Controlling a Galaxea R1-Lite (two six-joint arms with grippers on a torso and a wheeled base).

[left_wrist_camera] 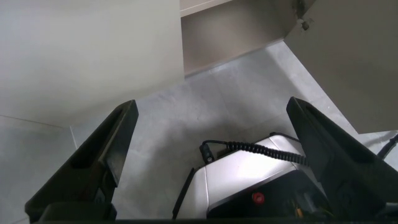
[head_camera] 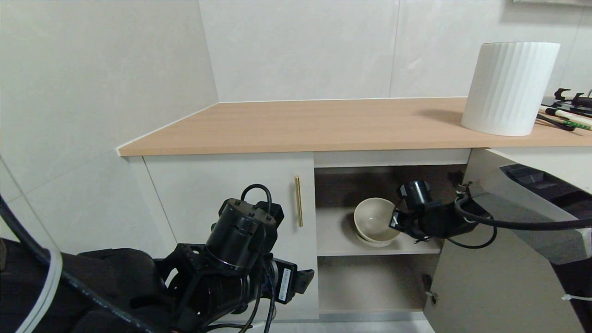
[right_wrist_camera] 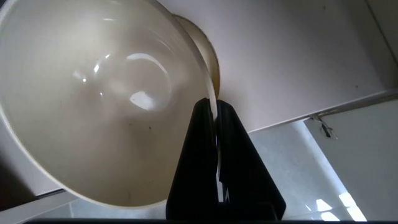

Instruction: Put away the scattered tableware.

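Note:
A cream bowl [head_camera: 373, 219] is tilted inside the open cabinet, above another cream dish [head_camera: 370, 240] that lies on the middle shelf [head_camera: 333, 236]. My right gripper [head_camera: 397, 221] reaches into the cabinet and is shut on the bowl's rim. In the right wrist view the bowl [right_wrist_camera: 93, 99] is close up, its rim pinched between the black fingers [right_wrist_camera: 202, 149]. My left gripper [left_wrist_camera: 211, 155] hangs low before the shut cabinet door, open and holding nothing, above grey floor.
The right cabinet door [head_camera: 508, 259] stands swung open beside my right arm. A shut door with a brass handle [head_camera: 298, 200] is on the left. On the wooden counter [head_camera: 300, 125] stand a white ribbed container [head_camera: 508, 88] and some utensils [head_camera: 566, 113].

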